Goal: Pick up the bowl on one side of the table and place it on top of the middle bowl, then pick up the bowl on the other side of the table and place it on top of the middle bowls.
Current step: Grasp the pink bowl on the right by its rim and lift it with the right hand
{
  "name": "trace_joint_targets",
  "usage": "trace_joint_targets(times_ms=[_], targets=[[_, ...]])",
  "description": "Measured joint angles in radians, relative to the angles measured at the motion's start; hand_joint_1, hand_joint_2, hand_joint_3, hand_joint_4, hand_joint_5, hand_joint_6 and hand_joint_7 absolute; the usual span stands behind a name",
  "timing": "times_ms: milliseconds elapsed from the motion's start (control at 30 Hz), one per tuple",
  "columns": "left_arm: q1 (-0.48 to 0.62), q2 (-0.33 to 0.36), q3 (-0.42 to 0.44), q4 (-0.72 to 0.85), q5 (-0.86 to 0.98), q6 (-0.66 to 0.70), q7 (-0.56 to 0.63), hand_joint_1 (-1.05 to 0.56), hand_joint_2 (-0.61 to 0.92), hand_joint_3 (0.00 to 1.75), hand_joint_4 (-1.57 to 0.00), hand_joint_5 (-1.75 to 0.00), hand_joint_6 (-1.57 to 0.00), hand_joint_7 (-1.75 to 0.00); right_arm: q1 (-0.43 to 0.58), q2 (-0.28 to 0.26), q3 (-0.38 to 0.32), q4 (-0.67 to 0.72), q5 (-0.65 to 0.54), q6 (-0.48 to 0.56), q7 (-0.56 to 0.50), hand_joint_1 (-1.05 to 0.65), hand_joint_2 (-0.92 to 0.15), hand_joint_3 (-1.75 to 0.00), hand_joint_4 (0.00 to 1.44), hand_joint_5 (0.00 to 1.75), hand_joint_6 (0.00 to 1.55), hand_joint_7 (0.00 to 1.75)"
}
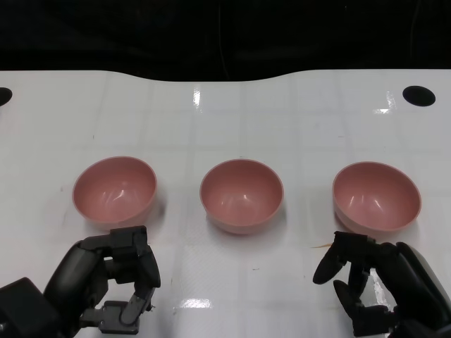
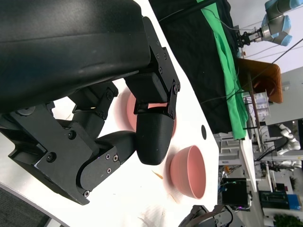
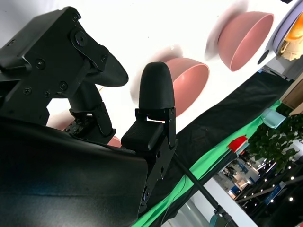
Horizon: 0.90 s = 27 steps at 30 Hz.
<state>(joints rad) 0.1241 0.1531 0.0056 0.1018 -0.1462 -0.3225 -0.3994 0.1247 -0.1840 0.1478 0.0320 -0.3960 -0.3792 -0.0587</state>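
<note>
Three pink bowls stand in a row on the white table (image 1: pixel 225 127): the left bowl (image 1: pixel 114 189), the middle bowl (image 1: pixel 242 195) and the right bowl (image 1: pixel 376 196), each empty and apart from the others. My left hand (image 1: pixel 116 285) is raised above the table just in front of the left bowl, fingers loosely bent, holding nothing. Just in front of the right bowl is my right hand (image 1: pixel 377 289), fingers apart and empty. The right wrist view shows the middle bowl (image 3: pixel 189 87) and the left bowl (image 3: pixel 244 33) past the fingers (image 3: pixel 156 90). In the left wrist view the right bowl (image 2: pixel 189 171) shows beyond a finger (image 2: pixel 151 137).
Round black holes sit in the table's far corners (image 1: pixel 418 95) (image 1: pixel 2 95). A dark backdrop lies behind the table's curved far edge. A small tan scrap (image 1: pixel 323 245) lies near the right bowl. A green cloth (image 2: pixel 227 56) hangs beyond the table.
</note>
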Motion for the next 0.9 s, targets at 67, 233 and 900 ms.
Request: trace_joint_targets(times_ms=[67,233,900], targets=[[0.001,0.0,0.001,-0.001,0.003,-0.002,0.005,-0.26,0.41,1.28,-0.85,-1.69,-0.87,-1.47,-0.002,0.003,-0.009,0.0,-0.001,0.0,-0.011,-0.13,-0.46,-0.9,0.68,1.24,0.74,0.76],[0.007,0.0,0.001,-0.003,0.02,-0.006,0.005,-0.25,0.45,1.24,-0.84,-1.71,-0.85,-1.48,-0.007,0.003,-0.024,-0.004,-0.012,0.018,-0.026,-0.2,-0.56,-0.63,0.62,1.05,0.73,0.48],[0.017,0.0,0.001,-0.026,0.015,0.001,0.005,-0.23,0.42,1.28,-0.84,-1.7,-0.85,-1.49,-0.046,-0.049,-0.054,-0.066,-0.126,0.091,-0.06,-0.35,-0.82,-0.04,0.31,0.75,0.48,0.16]])
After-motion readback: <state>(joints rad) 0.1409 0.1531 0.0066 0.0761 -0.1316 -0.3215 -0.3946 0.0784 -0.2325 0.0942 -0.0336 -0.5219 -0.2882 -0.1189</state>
